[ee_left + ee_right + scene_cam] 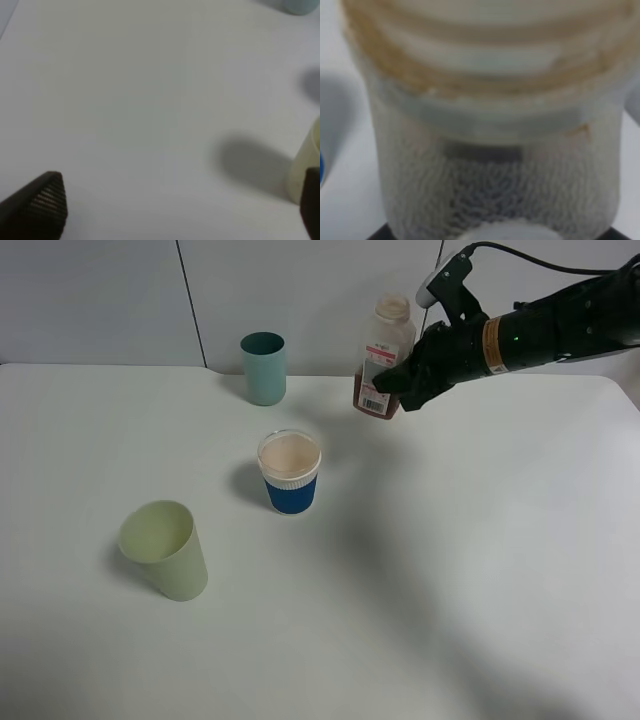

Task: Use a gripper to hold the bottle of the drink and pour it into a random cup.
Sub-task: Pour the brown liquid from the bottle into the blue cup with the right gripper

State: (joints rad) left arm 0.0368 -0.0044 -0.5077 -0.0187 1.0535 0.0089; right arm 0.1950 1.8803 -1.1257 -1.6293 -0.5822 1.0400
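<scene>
The right gripper (395, 380) clamps the bottle (388, 335), far right of the cup (291, 485). The left gripper (182, 200) gapes apart

2 black fingers (42, 205) wide apart, white table (125, 100), pale green cup (306, 160)

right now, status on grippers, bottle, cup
Right gripper shut on bottle, near upright. Left gripper open, empty. Brownish liquid in bottle. Nothing between bottle and cup.
</scene>
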